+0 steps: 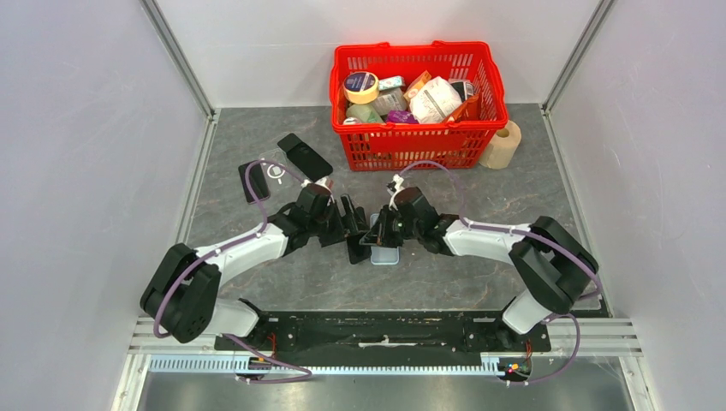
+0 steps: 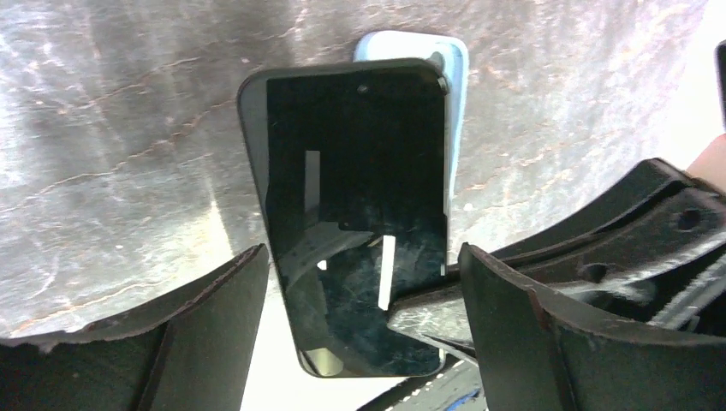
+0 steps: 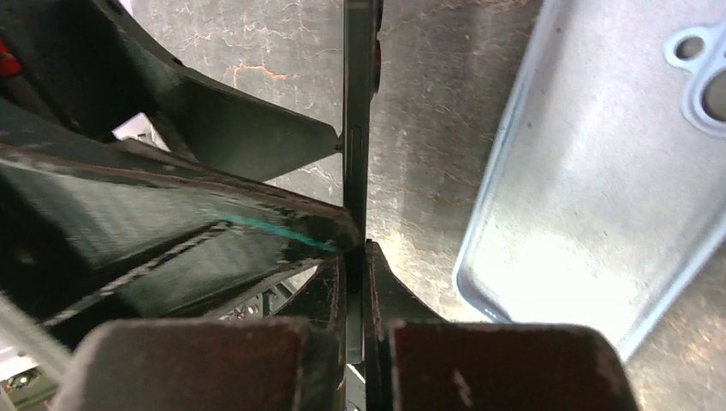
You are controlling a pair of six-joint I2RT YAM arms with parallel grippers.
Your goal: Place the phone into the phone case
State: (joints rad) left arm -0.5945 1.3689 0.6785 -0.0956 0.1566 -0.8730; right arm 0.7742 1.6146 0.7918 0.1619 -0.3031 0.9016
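Phone (image 2: 355, 214), a black slab with a glossy glass front, is held on edge above the grey stone-patterned tabletop (image 1: 514, 197), between the two arms near the middle of the work area. The right fingers (image 3: 389, 287) are pressed shut on its two faces near one end; in the right wrist view the phone shows as a thin dark line running straight out from their tips. The left fingers (image 2: 214, 325) stand wide apart on either side of the phone and appear clear of its edges, so they hold nothing.

The pale blue, translucent soft-plastic phone case (image 3: 591, 197) lies flat on the tabletop just beside and below the phone, its camera cut-out at the far end. It seems to have its hollow side up, though I cannot tell for sure.

The step in hand looks like a handover: the phone now hangs from the right arm alone, and seating it in the case is not yet done.

Next, the phone needs to be tipped from on-edge to flat, back down, lined up with the case's outline and camera opening, then lowered and pressed in at the corners. The case is light and loose, so the free left arm will likely need to pin it
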